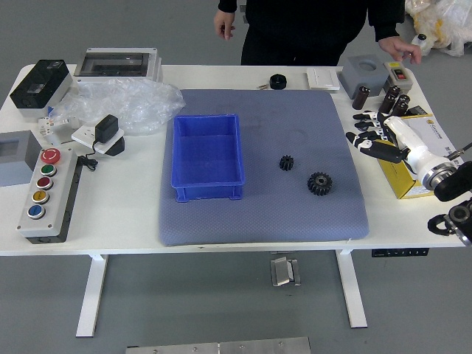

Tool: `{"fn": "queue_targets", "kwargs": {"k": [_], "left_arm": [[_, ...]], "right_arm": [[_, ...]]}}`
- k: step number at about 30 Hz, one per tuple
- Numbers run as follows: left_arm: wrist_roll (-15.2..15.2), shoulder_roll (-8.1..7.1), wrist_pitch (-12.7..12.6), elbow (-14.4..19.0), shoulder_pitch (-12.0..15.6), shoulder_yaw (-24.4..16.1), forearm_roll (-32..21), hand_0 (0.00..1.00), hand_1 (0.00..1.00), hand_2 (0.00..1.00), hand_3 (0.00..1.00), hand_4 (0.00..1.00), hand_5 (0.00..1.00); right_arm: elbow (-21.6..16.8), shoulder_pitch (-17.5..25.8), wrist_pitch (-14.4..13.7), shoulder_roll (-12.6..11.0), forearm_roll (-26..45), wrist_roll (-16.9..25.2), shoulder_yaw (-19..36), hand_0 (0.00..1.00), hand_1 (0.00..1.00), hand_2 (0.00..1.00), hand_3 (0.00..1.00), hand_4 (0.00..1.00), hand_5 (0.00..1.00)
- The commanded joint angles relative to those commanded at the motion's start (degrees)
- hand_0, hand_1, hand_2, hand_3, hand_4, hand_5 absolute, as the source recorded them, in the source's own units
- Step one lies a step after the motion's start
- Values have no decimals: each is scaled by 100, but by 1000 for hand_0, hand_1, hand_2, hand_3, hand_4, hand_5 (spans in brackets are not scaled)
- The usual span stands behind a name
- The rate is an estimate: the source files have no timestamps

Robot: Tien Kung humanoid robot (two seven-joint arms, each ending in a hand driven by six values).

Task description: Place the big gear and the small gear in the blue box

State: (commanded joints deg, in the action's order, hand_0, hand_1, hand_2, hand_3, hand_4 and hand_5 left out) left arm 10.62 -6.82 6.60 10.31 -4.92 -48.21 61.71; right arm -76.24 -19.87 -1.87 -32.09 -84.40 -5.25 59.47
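My right hand reaches in from the right, over the mat's right edge, its fingers extended and holding nothing. The big gear, black and toothed, lies flat on the grey-blue mat, below and left of that hand. Up and to its left lies the small black gear, apart from it. The blue box stands open-topped on the mat, left of both gears, with no gear seen inside. My left hand is out of view.
A button panel and plastic wrap lie at left. A black round object sits at the mat's far edge. Beneath my right hand is a yellow box. A person stands at the far side, one hand near the grey devices.
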Motion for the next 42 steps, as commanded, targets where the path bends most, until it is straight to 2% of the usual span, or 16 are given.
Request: {"fn": "queue_targets", "kwargs": {"k": [2, 4, 5, 10, 11, 15, 22, 23, 27, 34, 35, 42], "left_arm": [[1, 0, 1, 0, -1, -3, 6, 873, 856, 828, 841, 708, 310], [2, 1, 3, 0, -3, -6, 16, 873, 856, 828, 841, 708, 310], [3, 2, 4, 0, -4, -8, 24, 873, 856, 828, 842, 708, 310], [6, 1, 7, 0, -4, -14, 45, 873, 856, 828, 842, 708, 310], [7, 0, 7, 0, -3, -13, 46, 873, 856, 828, 842, 708, 309], [6, -3, 7, 0, 4, -6, 40, 873, 856, 828, 842, 708, 309], [-3, 3, 7, 0, 9, -1, 25, 873, 856, 828, 841, 708, 310], [-5, 2, 6, 0, 9, -2, 22, 873, 856, 828, 841, 708, 310], [-5, -1, 5, 0, 13, -8, 19, 873, 856, 828, 841, 708, 310], [-9, -5, 4, 0, 19, -11, 8, 873, 856, 828, 841, 708, 309], [-9, -6, 3, 0, 20, -13, 9, 873, 856, 828, 841, 708, 309], [-13, -6, 3, 0, 17, -17, 12, 873, 856, 827, 841, 708, 309]], "right_arm": [[30, -59, 24, -5, -241, -24, -115, 762, 713, 779, 810, 718, 379], [80, -160, 67, -2, -653, -57, -307, 762, 713, 779, 810, 718, 379], [112, -232, 104, 7, -878, -79, -431, 769, 735, 815, 825, 747, 352], [234, -497, 276, 51, -2012, -126, -843, 769, 735, 815, 825, 747, 352], [253, -539, 301, 58, -2201, -129, -908, 781, 775, 849, 847, 769, 334], [340, -714, 405, 99, -3042, -140, -1168, 781, 775, 849, 847, 769, 334], [462, -950, 603, 134, -4102, -156, -1547, 799, 792, 869, 872, 783, 332], [477, -985, 653, 140, -4245, -161, -1607, 813, 808, 883, 914, 796, 333], [502, -1092, 829, 163, -4469, -172, -1790, 813, 808, 883, 914, 796, 333], [494, -1215, 1090, 216, -4395, -206, -2017, 816, 808, 883, 925, 806, 324], [491, -1227, 1109, 223, -4384, -209, -2037, 794, 781, 871, 923, 811, 321], [500, -1283, 1167, 260, -4332, -220, -2112, 787, 759, 853, 917, 812, 324]]}}
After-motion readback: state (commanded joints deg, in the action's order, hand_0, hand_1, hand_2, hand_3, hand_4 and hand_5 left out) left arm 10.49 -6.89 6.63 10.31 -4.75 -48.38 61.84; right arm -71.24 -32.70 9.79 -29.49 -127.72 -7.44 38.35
